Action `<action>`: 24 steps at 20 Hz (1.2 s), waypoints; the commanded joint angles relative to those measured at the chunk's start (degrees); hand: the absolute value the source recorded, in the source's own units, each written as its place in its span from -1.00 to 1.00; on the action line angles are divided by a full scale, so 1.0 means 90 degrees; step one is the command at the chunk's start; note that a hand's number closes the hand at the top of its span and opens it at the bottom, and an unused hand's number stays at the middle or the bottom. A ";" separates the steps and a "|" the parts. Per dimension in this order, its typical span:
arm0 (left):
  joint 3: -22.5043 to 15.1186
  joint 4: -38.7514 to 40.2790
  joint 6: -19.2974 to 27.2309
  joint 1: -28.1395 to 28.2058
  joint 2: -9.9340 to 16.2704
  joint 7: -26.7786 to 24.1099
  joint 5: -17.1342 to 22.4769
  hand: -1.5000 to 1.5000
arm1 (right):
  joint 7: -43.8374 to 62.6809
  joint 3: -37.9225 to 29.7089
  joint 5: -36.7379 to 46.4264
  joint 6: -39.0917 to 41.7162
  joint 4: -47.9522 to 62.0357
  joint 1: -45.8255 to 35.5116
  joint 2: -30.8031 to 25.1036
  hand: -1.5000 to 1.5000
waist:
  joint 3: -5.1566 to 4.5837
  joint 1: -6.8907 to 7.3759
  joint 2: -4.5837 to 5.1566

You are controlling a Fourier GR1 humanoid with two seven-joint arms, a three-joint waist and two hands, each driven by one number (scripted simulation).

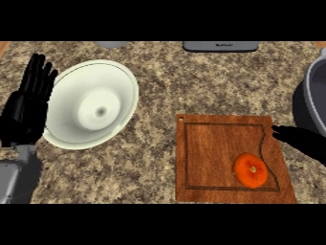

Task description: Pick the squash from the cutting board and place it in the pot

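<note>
Speckled granite bench (pixel 193 76), seen steeply from above. My right hand (pixel 313 143) comes in from the right edge, fingers straight and open, holding nothing, tips over the right rim of the cutting board (pixel 208 162). The squash (pixel 251 170), orange and round, lies on the board's lower right part, just below and left of those fingertips, not touched as far as I can see. The pot (pixel 320 95), grey, sits at the right edge, near the board's upper right corner.

Risks, as I judge: round squash may roll off the board if nudged before the fingers close; the lift could clip the pot's rim.

Left hand (pixel 27 103) rests open at the left edge, fingers up. White bowl (pixel 94 105) beside it, well apart from the route; nothing blocks board to pot.
</note>
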 commanded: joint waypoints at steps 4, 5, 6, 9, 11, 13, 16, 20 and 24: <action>0.0185 -0.0188 -0.0182 0.0043 -0.0023 0.0174 0.0006 0.00 | 0.0155 0.0322 0.0836 0.0050 -0.0392 0.0347 0.0747 -1.00 | 0.0001 -0.0010 -0.0005; 0.0010 0.0358 -0.0188 0.0045 -0.0219 -0.0349 -0.0214 0.00 | -0.0398 0.0508 0.1177 -0.0277 0.0488 -0.0083 0.0822 -1.00 | 0.0002 0.0006 0.0007; 0.0141 0.0062 -0.0192 0.0031 -0.0141 -0.0055 -0.0069 0.00 | -0.0229 0.0665 0.1277 -0.0411 0.0129 0.0189 0.1087 -1.00 | 0.0002 0.0000 0.0000; 0.0214 -0.0079 -0.0180 -0.0022 -0.0141 0.0178 -0.0100 0.00 | -0.0498 0.0473 0.1489 -0.0418 0.0108 0.0273 0.1163 -1.00 | 0.0002 -0.0007 -0.0002; 0.0342 0.0535 -0.0245 -0.0649 -0.0095 0.0142 -0.0076 0.00 | -0.0147 0.0493 0.1327 -0.0021 -0.0030 -0.0002 0.1339 -1.00 | 0.0001 -0.0020 0.0003; 0.0162 0.0443 -0.0144 -0.0093 -0.0316 -0.0373 -0.0391 0.00 | -0.0197 0.0552 0.1810 -0.0327 0.0180 0.0044 0.1426 -1.00 | 0.0001 -0.0009 0.0002; 0.0293 0.0791 -0.0196 -0.0552 -0.0282 -0.0173 -0.0272 0.00 | -0.0219 0.0609 0.2216 -0.0502 0.0344 0.0038 0.1432 -1.00 | 0.0001 -0.0026 0.0007; 0.0414 0.0217 -0.0440 -0.0077 -0.0122 -0.0009 -0.0159 0.00 | 0.0126 0.0815 0.2525 -0.0502 0.0994 -0.0437 0.2006 -1.00 | 0.0001 0.0021 0.0005; 0.0418 0.0409 -0.0295 -0.0280 -0.0297 -0.0082 -0.0308 0.00 | 0.0172 0.0867 0.2726 -0.0458 0.0946 -0.0492 0.2324 -1.00 | 0.0001 0.0004 0.0004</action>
